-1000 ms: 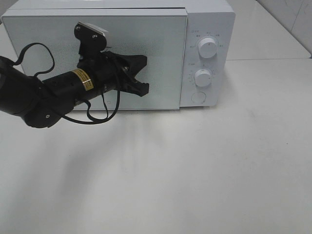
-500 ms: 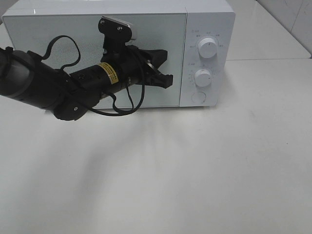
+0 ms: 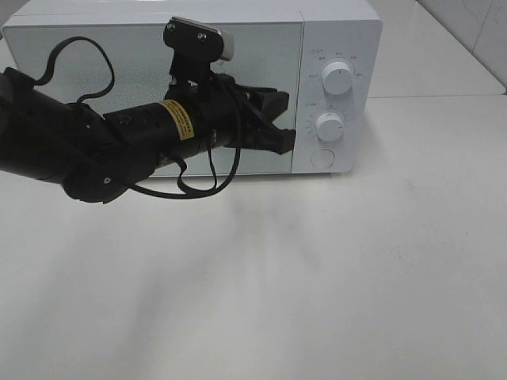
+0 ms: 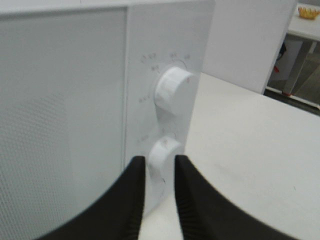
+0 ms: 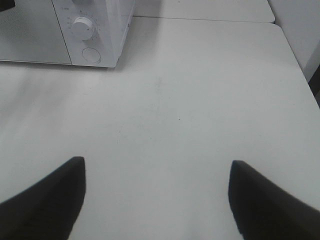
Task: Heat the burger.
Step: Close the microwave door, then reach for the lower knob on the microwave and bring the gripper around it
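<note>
Exterior high view: the white microwave (image 3: 341, 32) sits on the table (image 3: 317, 277) with its door (image 3: 95, 71) shut. The left gripper (image 3: 285, 119) hangs in front of the door, pointing at the lower knob (image 3: 329, 126), near it but not touching. Its fingers are a little apart, with nothing between them. The right gripper (image 5: 156, 161) is spread wide over the bare table and holds nothing. The burger may be behind the door, but I cannot tell

Nothing could be read: the yellow label (image 3: 180, 119) on the left arm (image 3: 95, 146) and the markings (image 3: 321, 57) round the microwave dials (image 3: 338, 79) were too small.
</note>
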`<action>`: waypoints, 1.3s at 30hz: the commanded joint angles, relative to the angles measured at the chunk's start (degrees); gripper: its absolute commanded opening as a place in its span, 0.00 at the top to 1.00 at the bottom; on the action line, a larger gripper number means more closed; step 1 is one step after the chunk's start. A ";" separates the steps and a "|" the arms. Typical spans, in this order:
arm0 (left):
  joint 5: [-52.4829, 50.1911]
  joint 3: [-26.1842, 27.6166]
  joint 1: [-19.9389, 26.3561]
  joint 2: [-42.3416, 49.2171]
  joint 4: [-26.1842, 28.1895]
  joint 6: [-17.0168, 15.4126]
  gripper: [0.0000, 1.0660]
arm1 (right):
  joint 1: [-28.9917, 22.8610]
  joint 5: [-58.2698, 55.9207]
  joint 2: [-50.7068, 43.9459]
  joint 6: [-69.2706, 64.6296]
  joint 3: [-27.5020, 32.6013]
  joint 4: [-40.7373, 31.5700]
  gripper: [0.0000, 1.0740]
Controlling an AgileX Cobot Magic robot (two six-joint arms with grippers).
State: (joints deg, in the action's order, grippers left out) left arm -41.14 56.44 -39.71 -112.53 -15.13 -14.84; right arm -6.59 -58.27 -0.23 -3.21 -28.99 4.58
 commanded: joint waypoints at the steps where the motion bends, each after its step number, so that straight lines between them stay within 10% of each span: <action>1: 6.13 -1.78 -1.38 3.04 0.23 -0.29 0.56 | 0.46 0.57 -1.49 0.40 0.11 -0.11 0.29; 2: 10.03 -3.09 -1.95 4.81 0.29 -0.29 0.27 | 0.46 0.57 -1.49 0.34 0.11 -0.11 0.30; 5: 17.82 -4.76 -2.86 7.96 0.29 -0.29 0.05 | 0.46 0.57 -1.49 0.34 0.11 -0.11 0.30; 28: 81.07 -5.61 2.18 31.46 2.81 -1.32 0.06 | 0.46 0.57 -1.49 0.34 0.11 -0.11 0.30; 39: 96.03 -5.61 24.18 38.04 14.67 14.84 0.06 | 0.46 0.57 -1.49 0.34 0.11 -0.11 0.30</action>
State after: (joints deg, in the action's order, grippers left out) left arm 51.05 51.05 -19.82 -75.80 -3.50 -4.24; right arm -6.59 -58.27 -0.23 -3.21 -28.99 4.58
